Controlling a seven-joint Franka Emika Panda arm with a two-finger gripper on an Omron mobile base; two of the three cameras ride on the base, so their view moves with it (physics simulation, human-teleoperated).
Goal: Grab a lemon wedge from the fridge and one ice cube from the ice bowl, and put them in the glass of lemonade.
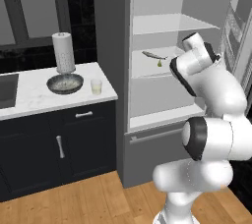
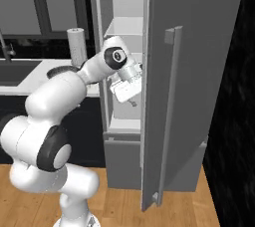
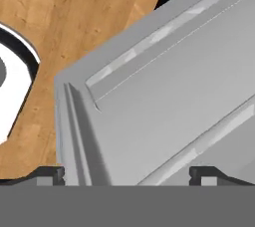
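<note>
Matte grey fridge (image 1: 113, 70), mottled grey ice bowl (image 1: 65, 84), yellowish-green lemon wedge (image 1: 159, 63)

1. Arm (image 1: 211, 100): glossy white shell of fat, rounded, bulbous segments.
2. Joints: dark grey to black bands and round caps between segments; one black ring with a grey disc centre shows at the upper joint.
3. Hand: boxy white block.
4. Gripper (image 3: 129, 173): two small dark, flat, stepped finger tips.
5. Base column: white, cylindrical.
</note>
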